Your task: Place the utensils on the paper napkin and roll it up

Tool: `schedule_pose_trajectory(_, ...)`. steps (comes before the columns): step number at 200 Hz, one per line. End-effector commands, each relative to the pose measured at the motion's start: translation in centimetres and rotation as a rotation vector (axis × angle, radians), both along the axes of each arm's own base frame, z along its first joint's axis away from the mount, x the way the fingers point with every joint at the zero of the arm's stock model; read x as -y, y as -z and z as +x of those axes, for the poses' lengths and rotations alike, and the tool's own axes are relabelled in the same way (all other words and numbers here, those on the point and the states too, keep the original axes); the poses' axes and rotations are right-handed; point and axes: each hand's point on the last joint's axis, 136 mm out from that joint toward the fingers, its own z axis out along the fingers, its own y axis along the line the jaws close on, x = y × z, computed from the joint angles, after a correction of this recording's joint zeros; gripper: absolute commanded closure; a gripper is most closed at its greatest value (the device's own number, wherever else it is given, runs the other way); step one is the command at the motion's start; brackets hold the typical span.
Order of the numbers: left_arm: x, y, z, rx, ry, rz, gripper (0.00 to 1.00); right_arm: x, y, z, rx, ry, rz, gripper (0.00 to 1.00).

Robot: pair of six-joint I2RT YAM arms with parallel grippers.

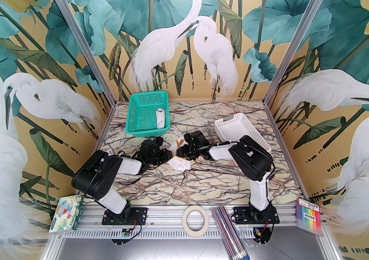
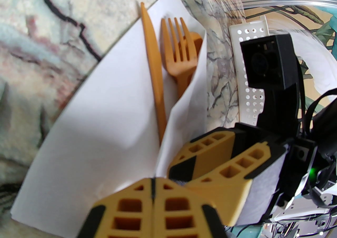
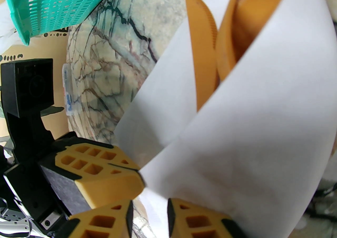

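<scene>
Heron-and-lotus murals wall in the marble-veined table (image 1: 201,178), and from above we see both arms bent inward so that their grippers meet at mid-table over the paper napkin (image 1: 179,163). There it is a small white folded shape with several orange tips (image 1: 176,141) poking out at its far end. That same overhead view gives us the surroundings: a teal basket (image 1: 148,96) at the back left holding a white rolled bundle (image 1: 161,119), a white basket (image 1: 248,132) at the back right, and a tape ring (image 1: 195,220) on the near rail. The left wrist camera sorts out the utensils. The knife (image 2: 154,73), fork (image 2: 179,55) and spoon (image 2: 194,38) lie side by side on the napkin (image 2: 110,115), with one flap folded up over their handles. In that view the left gripper (image 2: 153,192) has its jaws pressed together, and the napkin's crease runs straight into the seam between them. From the right wrist we see that left gripper (image 3: 131,173) side-on, pinching the paper's near corner. The napkin (image 3: 237,131) rises as a loose cone around the knife (image 3: 202,47) and the spoon's bowl (image 3: 252,15). The right gripper (image 3: 150,213) has its jaws parted, white paper showing in the gap. The left wrist view shows it (image 2: 181,176) just beside the folded flap.
</scene>
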Motion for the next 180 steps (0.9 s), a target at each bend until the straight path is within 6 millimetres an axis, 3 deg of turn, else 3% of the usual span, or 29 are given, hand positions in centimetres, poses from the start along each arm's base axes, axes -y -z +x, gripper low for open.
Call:
schedule_pose_trajectory(1, -0.6, -0.1, 0.2, 0.013, -0.018, 0.024, 1.00, 1.8, -1.9, 0.8, 0.071, 0.007, -0.084, 0.66)
schedule_pose_trajectory(28, -0.8, 0.4, 0.0, 0.005, -0.023, 0.033, 1.00, 4.5, -2.8, 1.4, 0.141, 0.030, -0.209, 0.58)
schedule_pose_trajectory(57, -1.0, 0.7, -0.1, -0.001, -0.033, 0.037, 1.00, 5.8, -2.9, 1.6, 0.175, 0.039, -0.292, 0.52)
schedule_pose_trajectory(137, -1.4, 1.6, -0.7, -0.017, -0.044, 0.056, 1.00, 6.2, -1.1, 2.3, 0.234, 0.043, -0.493, 0.32)
schedule_pose_trajectory(180, -1.8, 2.2, -0.8, -0.030, -0.064, 0.062, 1.00, 5.2, -0.5, 2.6, 0.269, 0.018, -0.579, 0.24)
